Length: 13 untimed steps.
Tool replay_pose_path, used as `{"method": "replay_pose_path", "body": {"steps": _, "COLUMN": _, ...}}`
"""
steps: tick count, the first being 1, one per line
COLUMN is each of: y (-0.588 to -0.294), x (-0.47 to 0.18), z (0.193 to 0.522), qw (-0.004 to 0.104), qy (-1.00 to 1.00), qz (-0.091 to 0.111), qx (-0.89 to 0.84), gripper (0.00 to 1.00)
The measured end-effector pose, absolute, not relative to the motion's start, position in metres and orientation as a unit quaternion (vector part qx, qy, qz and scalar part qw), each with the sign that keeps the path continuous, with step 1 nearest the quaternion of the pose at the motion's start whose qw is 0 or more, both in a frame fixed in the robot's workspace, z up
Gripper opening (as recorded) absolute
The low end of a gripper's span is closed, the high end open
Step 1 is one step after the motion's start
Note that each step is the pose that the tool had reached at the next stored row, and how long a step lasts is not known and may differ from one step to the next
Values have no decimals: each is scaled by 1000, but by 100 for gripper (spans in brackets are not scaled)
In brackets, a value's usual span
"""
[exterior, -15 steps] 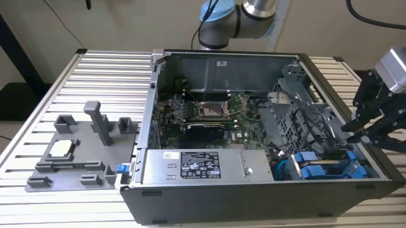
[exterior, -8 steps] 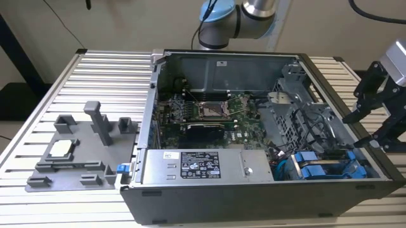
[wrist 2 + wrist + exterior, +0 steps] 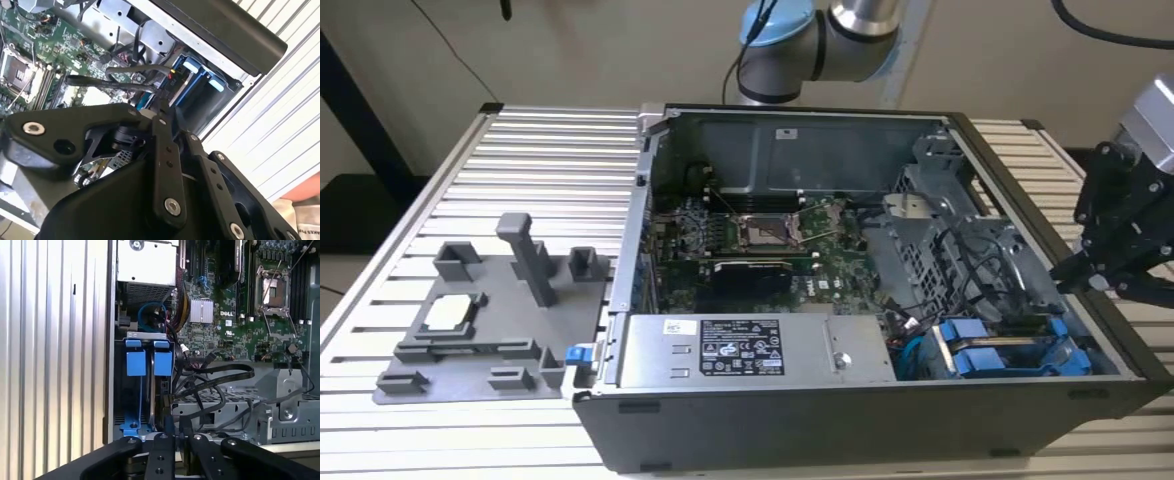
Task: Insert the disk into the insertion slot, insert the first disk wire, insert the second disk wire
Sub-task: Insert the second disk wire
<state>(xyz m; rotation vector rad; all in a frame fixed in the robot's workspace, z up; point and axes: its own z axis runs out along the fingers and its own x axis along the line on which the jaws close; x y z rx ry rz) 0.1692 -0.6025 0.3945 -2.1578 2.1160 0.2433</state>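
Open computer case (image 3: pixel 761 430) lying on a ribbed metal worktop (image 3: pixel 520 170), seen at the stage where the gripper (image 3: pixel 1083 275) hangs over the case's edge at the exterior view's right. In the first wrist view the gripper (image 3: pixel 176 432) has its two fingertips drawn close together, almost touching, directly over the black wires; whether a wire end is pinched between them cannot be told.

One drive stands on edge, an empty space beside it, in the blue-fitted drive bay at the case's near corner; the disk (image 3: pixel 987 355) already sits in the insertion slot (image 3: pixel 1047 340), its blue pull tabs (image 3: pixel 162 362) facing the first wrist camera.

Governing relation: the drive bay lies just below and inward of the gripper, toward the exterior view's left. The drive's long axis runs level along the case's near side, toward the gripper's end. A bundle of black wires (image 3: pixel 220 377) loops between fingertips and motherboard (image 3: pixel 747 235), beside the drive. The power-supply box (image 3: pixel 754 352) lies next to the bay.
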Motion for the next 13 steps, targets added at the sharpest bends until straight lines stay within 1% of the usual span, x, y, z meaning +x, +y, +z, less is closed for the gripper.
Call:
{"method": "replay_pose_path", "body": {"steps": 1, "y": -602, "x": 169, "z": 395, "qw": 52, "qy": 697, "qz": 77, "qx": -711, "gripper": 17}}
{"method": "replay_pose_path", "body": {"steps": 2, "y": -602, "x": 169, "z": 395, "qw": 49, "qy": 698, "qz": 75, "qx": -711, "gripper": 11}}
{"method": "replay_pose_path", "body": {"steps": 5, "y": -601, "x": 169, "z": 400, "qw": 44, "qy": 698, "qz": 70, "qx": -711, "gripper": 11}}
{"method": "replay_pose_path", "body": {"steps": 13, "y": -601, "x": 169, "z": 401, "qw": 44, "qy": 698, "qz": 70, "qx": -711, "gripper": 11}}
